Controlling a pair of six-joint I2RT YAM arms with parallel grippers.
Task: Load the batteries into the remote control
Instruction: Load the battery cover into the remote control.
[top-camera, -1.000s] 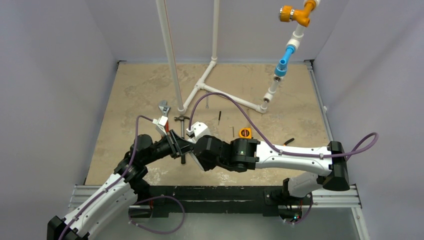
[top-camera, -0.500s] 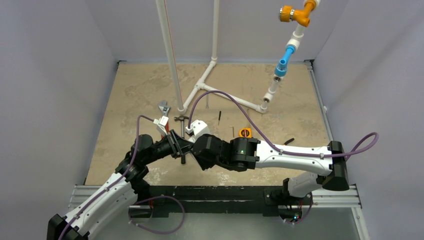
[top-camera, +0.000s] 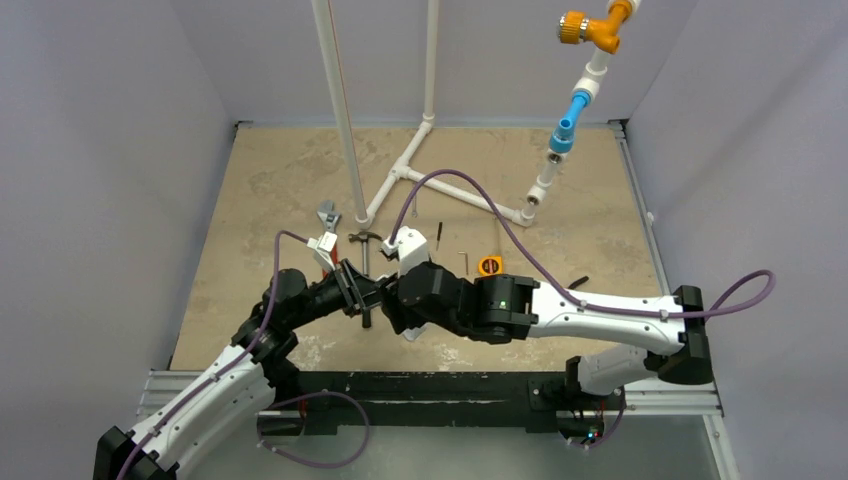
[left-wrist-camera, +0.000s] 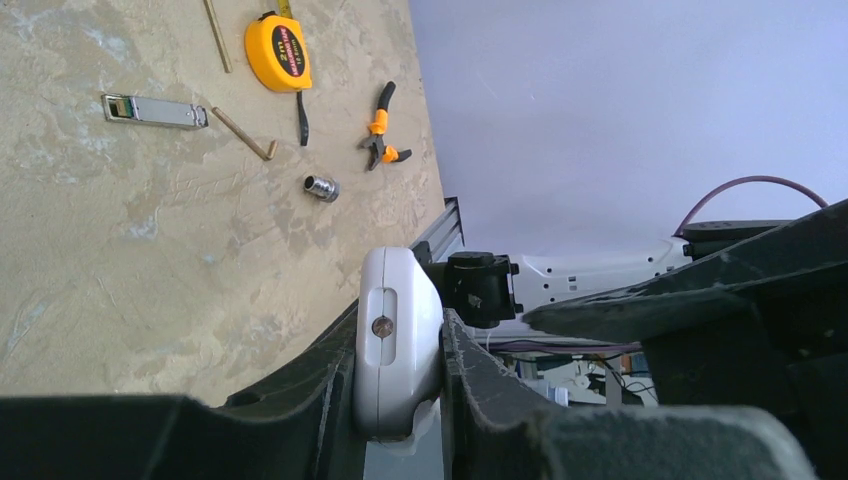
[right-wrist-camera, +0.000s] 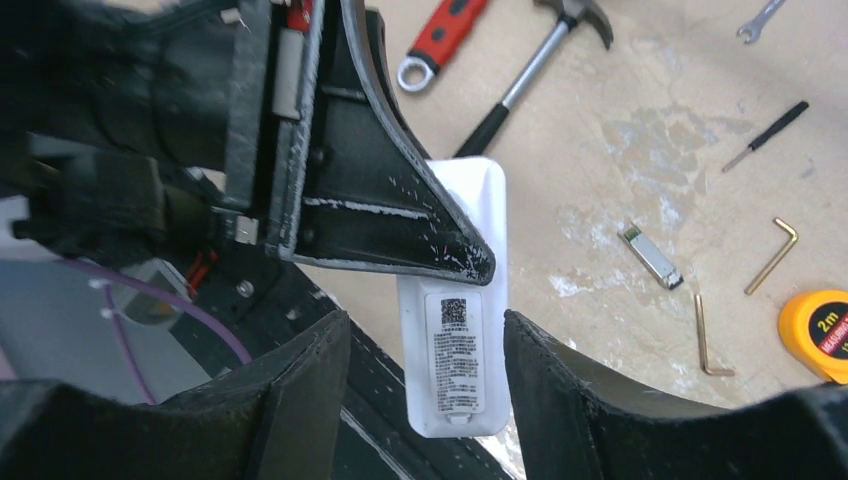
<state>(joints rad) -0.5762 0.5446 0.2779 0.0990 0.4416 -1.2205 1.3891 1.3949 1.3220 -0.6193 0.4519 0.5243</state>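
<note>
Tan, blotchy table (top-camera: 260, 190) fills most of what I can see, with a white pipe frame (top-camera: 338, 110) rising from its far half. Both arms reach in from the near edge and meet a little left of the middle of that edge. The left claw (left-wrist-camera: 398, 335) is clamped on the remote control (right-wrist-camera: 455, 340), its black fingers pressing the front and back faces, and the white handset hangs in the air over the near edge with its labelled back facing the right wrist camera. The right claw (right-wrist-camera: 425, 320) has its jaws spread wide with the free end of the handset between them; I cannot tell whether either finger touches it. Beyond the claws, towards the middle of the table, lie a hammer (right-wrist-camera: 530, 55) and a red-handled wrench (right-wrist-camera: 445, 35) side by side. Nearer the right edge sit a yellow tape measure (left-wrist-camera: 278, 52) and orange-gripped pliers (left-wrist-camera: 380, 128). Scattered around them are a slim silver metal block (left-wrist-camera: 155, 110), a thin black screwdriver (right-wrist-camera: 765, 135), a brass hex key (right-wrist-camera: 775, 255) and a small silver socket (left-wrist-camera: 321, 187).
</note>
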